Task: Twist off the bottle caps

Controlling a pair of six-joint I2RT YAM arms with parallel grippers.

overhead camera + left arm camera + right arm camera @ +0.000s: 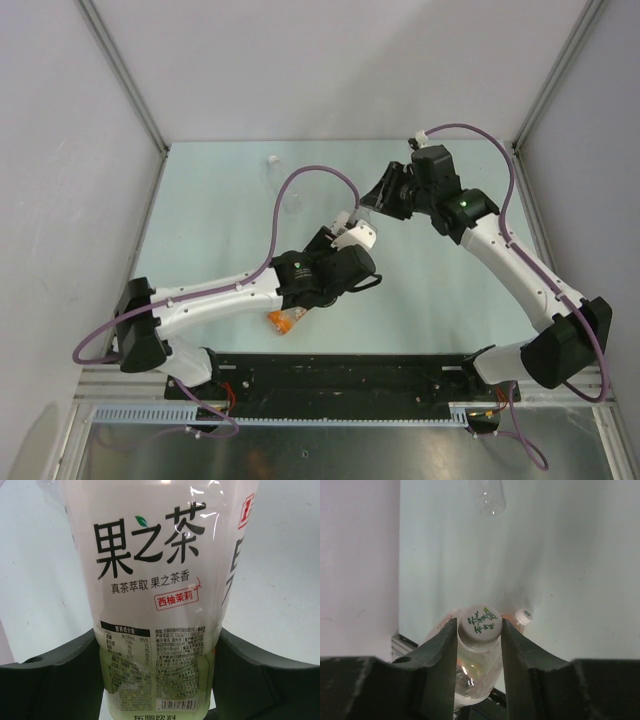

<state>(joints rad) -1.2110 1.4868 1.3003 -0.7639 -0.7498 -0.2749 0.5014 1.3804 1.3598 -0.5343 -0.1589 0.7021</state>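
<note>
My left gripper (160,680) is shut on the yellow-green bottle (155,580), its two dark fingers (55,675) pressing the lower body below the white label. In the top view this bottle (357,236) hangs above the middle of the table. My right gripper (480,625) is shut on its white cap (480,621), a jaw touching each side. The orange bottle (285,320) lies on the table under the left arm, and its white cap (524,615) shows just beyond the held cap. The clear bottle (487,497) lies further back.
A small white round thing (272,158) sits near the back edge of the pale green table (220,230). Grey walls close in left, right and back. The black base rail (340,375) runs along the near edge.
</note>
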